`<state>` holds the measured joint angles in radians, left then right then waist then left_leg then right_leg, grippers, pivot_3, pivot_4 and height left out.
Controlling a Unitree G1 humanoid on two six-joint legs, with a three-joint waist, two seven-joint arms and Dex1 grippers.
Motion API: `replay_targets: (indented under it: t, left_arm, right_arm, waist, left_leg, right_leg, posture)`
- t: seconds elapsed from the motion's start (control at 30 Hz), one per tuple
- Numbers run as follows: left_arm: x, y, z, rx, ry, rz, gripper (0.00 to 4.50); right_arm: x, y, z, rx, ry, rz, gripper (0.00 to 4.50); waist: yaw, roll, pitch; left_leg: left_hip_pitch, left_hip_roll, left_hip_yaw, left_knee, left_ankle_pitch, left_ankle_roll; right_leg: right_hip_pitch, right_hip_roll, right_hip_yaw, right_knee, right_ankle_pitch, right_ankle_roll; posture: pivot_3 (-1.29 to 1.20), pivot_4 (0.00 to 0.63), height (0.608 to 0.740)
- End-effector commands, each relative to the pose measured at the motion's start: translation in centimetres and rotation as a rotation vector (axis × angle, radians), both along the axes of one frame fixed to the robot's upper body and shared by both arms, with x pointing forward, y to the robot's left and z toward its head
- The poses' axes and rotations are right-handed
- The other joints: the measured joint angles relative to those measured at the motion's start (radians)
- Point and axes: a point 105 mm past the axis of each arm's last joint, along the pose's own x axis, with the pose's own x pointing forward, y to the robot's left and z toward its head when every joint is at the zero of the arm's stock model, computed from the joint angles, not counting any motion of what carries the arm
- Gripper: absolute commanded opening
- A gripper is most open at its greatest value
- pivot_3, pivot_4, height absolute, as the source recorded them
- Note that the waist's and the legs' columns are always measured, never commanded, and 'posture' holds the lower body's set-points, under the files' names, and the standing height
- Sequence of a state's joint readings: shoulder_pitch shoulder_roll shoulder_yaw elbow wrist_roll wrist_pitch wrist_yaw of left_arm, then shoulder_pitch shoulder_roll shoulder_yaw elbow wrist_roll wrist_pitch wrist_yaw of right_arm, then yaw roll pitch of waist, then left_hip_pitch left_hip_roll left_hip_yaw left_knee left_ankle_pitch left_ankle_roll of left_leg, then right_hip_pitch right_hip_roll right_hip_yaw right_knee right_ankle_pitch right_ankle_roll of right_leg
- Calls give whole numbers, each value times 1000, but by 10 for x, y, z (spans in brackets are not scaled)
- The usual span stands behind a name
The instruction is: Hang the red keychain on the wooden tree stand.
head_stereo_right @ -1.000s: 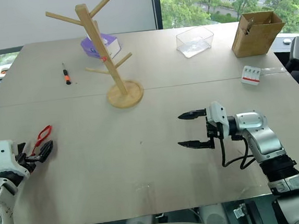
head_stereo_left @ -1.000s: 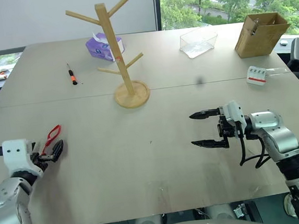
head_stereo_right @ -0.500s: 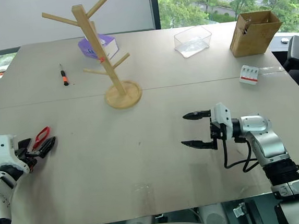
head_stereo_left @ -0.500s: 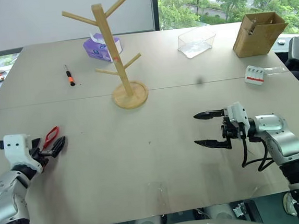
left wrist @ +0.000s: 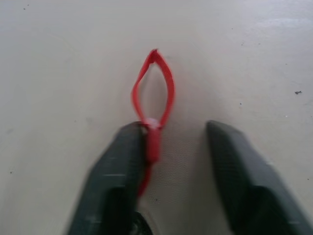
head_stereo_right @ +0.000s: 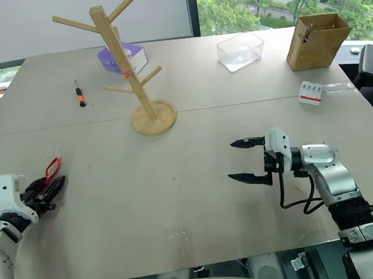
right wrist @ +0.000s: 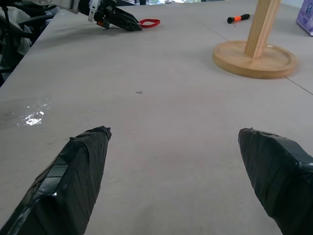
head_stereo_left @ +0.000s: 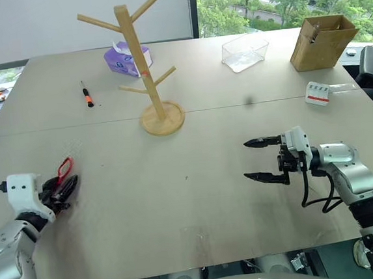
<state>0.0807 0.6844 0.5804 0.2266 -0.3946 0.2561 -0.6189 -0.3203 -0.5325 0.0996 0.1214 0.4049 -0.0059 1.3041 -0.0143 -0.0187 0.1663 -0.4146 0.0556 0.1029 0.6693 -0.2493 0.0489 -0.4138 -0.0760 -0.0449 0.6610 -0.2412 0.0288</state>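
Over on the left, the left gripper (head_stereo_left: 65, 189) is on the red keychain (head_stereo_left: 63, 168), which lies flat on the bench (head_stereo_left: 196, 178). It is not pinched yet. It looks light and floppy; hold near the knot. The wooden tree stand (head_stereo_left: 144, 71) is far off. The right gripper (head_stereo_left: 261, 159) gapes, holding nothing.

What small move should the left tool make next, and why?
Probably a closing of the left tool, to pinch the red keychain: its loop sticks out past the tool, down at the table, far from the wooden tree stand.
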Motion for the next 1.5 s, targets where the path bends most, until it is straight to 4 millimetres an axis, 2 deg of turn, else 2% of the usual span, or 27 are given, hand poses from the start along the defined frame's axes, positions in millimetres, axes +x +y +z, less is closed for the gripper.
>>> replay_targets:
  t: [0.03, 0.27, 0.37, 0.43, 0.53, 0.63, 0.8, 0.93, 1.07, 1.17, 1.5]
  left_arm:
    - [-4, 5, -3, -2, 17, 29, 40]
    - [-1, -2, -4, -14, 8, 28, 40]
    - [3, -13, 8, 12, -52, 5, 40]
    - [10, -31, 29, 18, -144, -24, 40]
    - [19, -68, 61, 37, -274, -93, 40]
    - [25, -114, 93, 41, -420, -155, 40]
    - [28, -164, 130, 31, -601, -200, 40]
    - [31, -203, 135, -12, -646, -272, 40]
    - [34, -231, 137, -54, -673, -326, 40]
    - [38, -241, 137, -58, -687, -344, 40]
    - [38, -245, 142, -58, -736, -350, 40]
  right_arm:
    - [4, -3, 13, 17, -55, -9, 4500]
    - [7, -5, 14, 15, -62, -20, 4500]
    - [11, -9, 21, 32, -68, -41, 4500]
    - [15, -15, 37, 71, -72, -69, 4500]
    - [21, -26, 66, 123, -81, -105, 4500]
    - [29, -41, 98, 158, -105, -153, 4500]
    - [31, -51, 136, 176, -107, -161, 4500]
    - [28, -51, 150, 160, -84, -123, 4500]
    - [29, -52, 155, 131, -97, -112, 4500]
    - [30, -51, 156, 123, -105, -112, 4500]
    - [32, -50, 156, 112, -125, -119, 4500]
  waist:
    - [0, 0, 0]
    - [0, 0, 0]
    - [1, 0, 0]
    - [3, 0, 0]
    - [8, -1, 1]
    - [8, -1, 1]
    - [4, -1, 1]
    - [4, -1, 1]
    - [7, -1, 1]
    - [8, -1, 1]
    - [8, -1, 1]
  left_leg:
    - [0, 0, 0, 0, 0, 0]
    - [0, 0, 0, 0, 0, 0]
    - [0, 0, 0, 0, 0, 0]
    - [0, -1, 0, 0, 0, 0]
    - [-2, -1, -1, 1, 0, 0]
    - [-2, -1, -1, 1, 0, 0]
    - [-1, -2, -1, 0, 0, 0]
    - [-1, -2, 0, 0, 0, 1]
    - [-1, -2, 1, 0, 0, 1]
    - [-1, -2, 1, 1, 0, 1]
    - [-1, -2, 0, 1, 0, 1]
  right_leg:
    - [0, 0, 0, 0, 0, 0]
    - [0, 0, 0, 0, 0, 0]
    - [0, -1, 0, 0, 0, 0]
    - [0, -1, 0, 0, 0, 0]
    - [0, -3, 0, 0, 0, 0]
    - [1, -4, 2, 0, 0, 0]
    - [1, -2, 3, -1, 1, -1]
    - [1, 5, 3, -1, 1, 0]
    - [1, 6, 3, -1, 1, 0]
    - [1, 7, 3, 0, 1, 0]
    - [1, 8, 3, 0, 1, 1]
  posture:
    - [0, 150, 740]
    - [0, 150, 740]
    - [0, 150, 740]
    - [0, 150, 740]
    - [0, 150, 740]
    - [0, 150, 740]
    - [0, 150, 740]
    - [0, 150, 740]
    - [0, 150, 740]
    - [0, 150, 740]
    - [0, 150, 740]
